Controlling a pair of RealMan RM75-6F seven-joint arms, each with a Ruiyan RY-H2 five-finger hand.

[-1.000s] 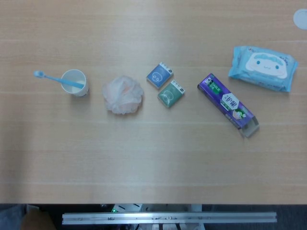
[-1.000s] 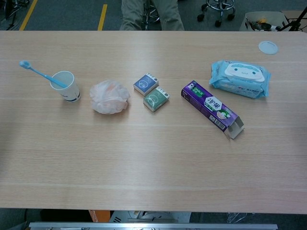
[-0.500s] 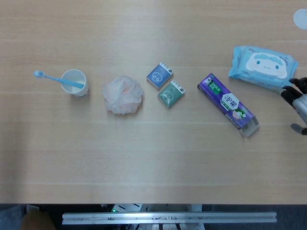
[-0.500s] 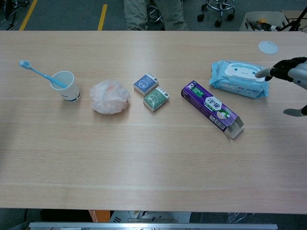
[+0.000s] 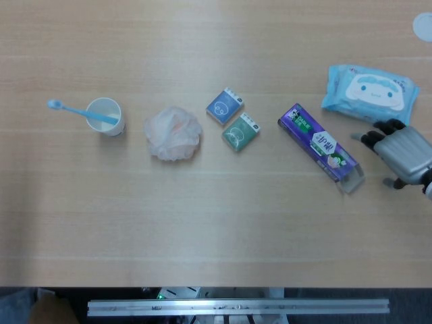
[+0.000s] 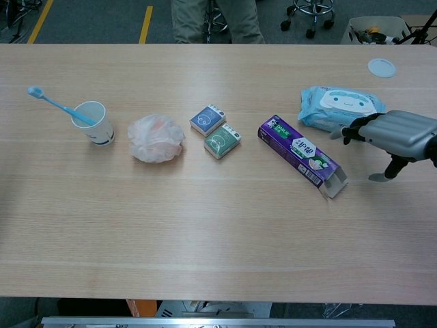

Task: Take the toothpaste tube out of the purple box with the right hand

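Your right hand sits at the right edge of the head view, just right of the purple box and below the wipes pack. It holds nothing: the fingers are spread and reach left toward the box, and the thumb hangs apart below them. In the chest view the hand hovers near the box's open end, fingertips dark, not touching it.

The box lies flat right of centre, running diagonally from upper left to lower right. Its lower-right flap is open. You cannot see the toothpaste tube itself from either view; whether it is inside cannot be told.

Your left hand shows in neither view.

On the rest of the table: two small packets at centre, a blue one and a green one just below and right of it; a pale bath puff left of them; and at the left a paper cup with a blue toothbrush leaning out to its left. A round white lid lies at the upper right in the chest view.
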